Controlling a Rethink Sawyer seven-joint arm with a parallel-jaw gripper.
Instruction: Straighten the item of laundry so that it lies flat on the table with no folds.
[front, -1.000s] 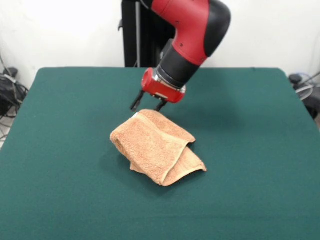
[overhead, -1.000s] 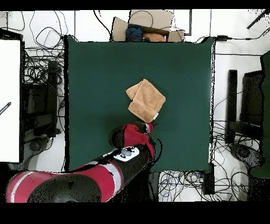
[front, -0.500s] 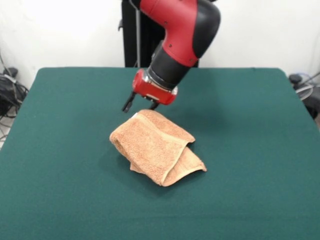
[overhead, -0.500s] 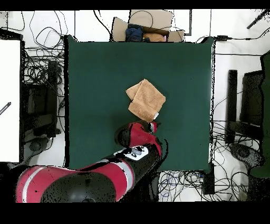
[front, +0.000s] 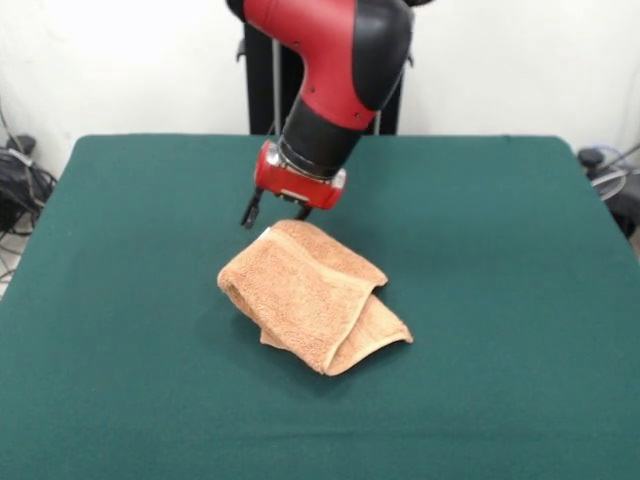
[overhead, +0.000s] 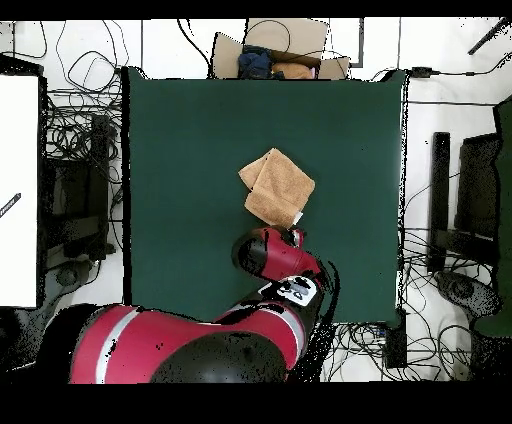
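The item of laundry (front: 310, 290), a peach-orange towel, lies folded over itself in a thick bundle near the middle of the green table (front: 500, 250). Overhead it shows as a folded towel (overhead: 277, 188) with a white tag at its lower right corner. My gripper (front: 273, 215) hangs open just above the towel's far corner, its two dark fingers apart with nothing between them. In the overhead view the gripper (overhead: 294, 236) is mostly covered by the red arm.
A cardboard box (overhead: 275, 48) with cloth in it sits beyond the table's far edge overhead. Cables and equipment (overhead: 75, 190) crowd the floor on both sides of the table.
The arm has swung sideways, carrying the gripper leftward in the front view along the towel's far edge. The towel has not moved.
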